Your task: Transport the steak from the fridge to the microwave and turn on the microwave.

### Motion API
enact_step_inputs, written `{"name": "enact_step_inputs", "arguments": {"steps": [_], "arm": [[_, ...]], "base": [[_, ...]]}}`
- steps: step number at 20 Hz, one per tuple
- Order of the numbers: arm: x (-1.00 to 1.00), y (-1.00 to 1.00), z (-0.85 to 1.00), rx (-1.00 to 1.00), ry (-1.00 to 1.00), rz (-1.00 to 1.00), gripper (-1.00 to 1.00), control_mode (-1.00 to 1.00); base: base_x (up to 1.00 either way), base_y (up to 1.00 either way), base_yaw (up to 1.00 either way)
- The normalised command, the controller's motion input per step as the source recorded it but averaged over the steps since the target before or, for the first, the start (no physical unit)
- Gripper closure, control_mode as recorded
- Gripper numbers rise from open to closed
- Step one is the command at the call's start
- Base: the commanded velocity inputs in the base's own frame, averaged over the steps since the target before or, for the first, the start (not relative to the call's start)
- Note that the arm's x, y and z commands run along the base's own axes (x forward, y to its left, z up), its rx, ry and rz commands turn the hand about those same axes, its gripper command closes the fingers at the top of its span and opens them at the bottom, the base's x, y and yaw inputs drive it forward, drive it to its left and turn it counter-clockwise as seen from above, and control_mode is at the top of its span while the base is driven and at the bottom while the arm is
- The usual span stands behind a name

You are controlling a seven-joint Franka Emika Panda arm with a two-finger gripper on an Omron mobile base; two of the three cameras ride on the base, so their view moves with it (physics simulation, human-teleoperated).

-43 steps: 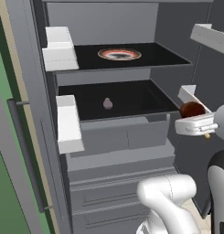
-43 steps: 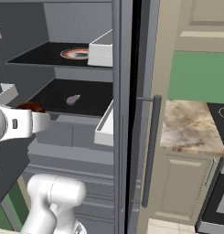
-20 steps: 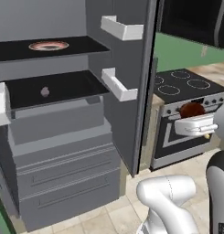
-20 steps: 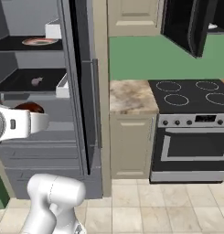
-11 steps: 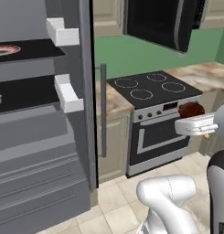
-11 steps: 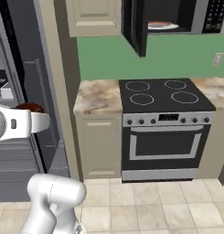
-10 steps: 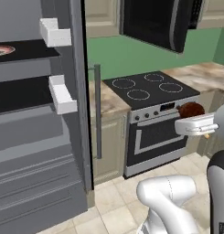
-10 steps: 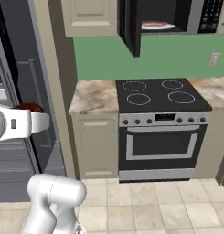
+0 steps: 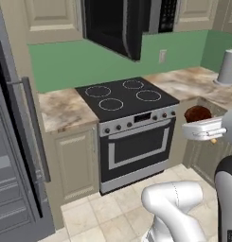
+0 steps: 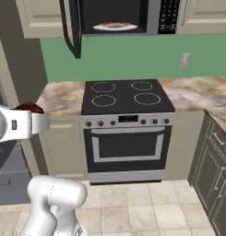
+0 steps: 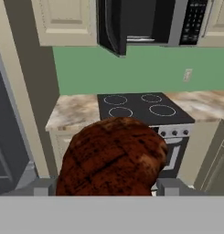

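Gripper [image 9: 202, 128]: at right edge of the left base view, at left edge of the right base view [image 10: 38, 123]; jaws spread wide and clamped on the steak.

Steak [image 11: 112, 155]: dark red-brown lump, lower centre of the hand view, between the two finger tips; seen as a small brown dome above the white hand at right of the left base view [image 9: 197, 113] and at left of the right base view [image 10: 29, 108].

Fridge [image 9: 15, 156]: dark grey, along the left edge of the left base view, with a long vertical handle; a dark slab at far left of the hand view [image 11: 8, 132].

Stove [image 10: 127, 120]: black, four ring burners, oven door below; centre of the right base view, flanked by marbled counter [image 10: 59, 96].

Microwave [image 10: 119, 18]: top centre of the right base view, above the stove, door swung open to the left; keypad at its right.

Plate [image 10: 115, 26]: inside the microwave, flat, reddish rim.

Wall [image 10: 133, 60]: green, behind the stove.

Grey cylinder [image 9: 228, 67]: on counter, upper right of the left base view.
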Motion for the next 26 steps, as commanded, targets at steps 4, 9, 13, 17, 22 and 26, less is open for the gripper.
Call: {"name": "enact_step_inputs", "arguments": {"steps": [4, 9, 13, 17, 22, 26], "arm": [[0.0, 0.0, 0.0, 0.0, 0.0, 0.0, 1.0, 1.0], [0.0, 0.0, 0.0, 0.0, 0.0, 0.0, 1.0, 1.0], [0.0, 0.0, 0.0, 0.0, 0.0, 0.0, 1.0, 1.0], [0.0, 0.0, 0.0, 0.0, 0.0, 0.0, 1.0, 1.0], [0.0, 0.0, 0.0, 0.0, 0.0, 0.0, 1.0, 1.0], [0.0, 0.0, 0.0, 0.0, 0.0, 0.0, 1.0, 1.0]], "base": [[0.02, -0.78, 0.0], [0.07, -0.6, 0.0], [0.17, -0.48, 0.0], [0.21, -0.28, 0.0], [0.27, -0.01, 0.0], [0.44, 0.0, 0.0]]}}
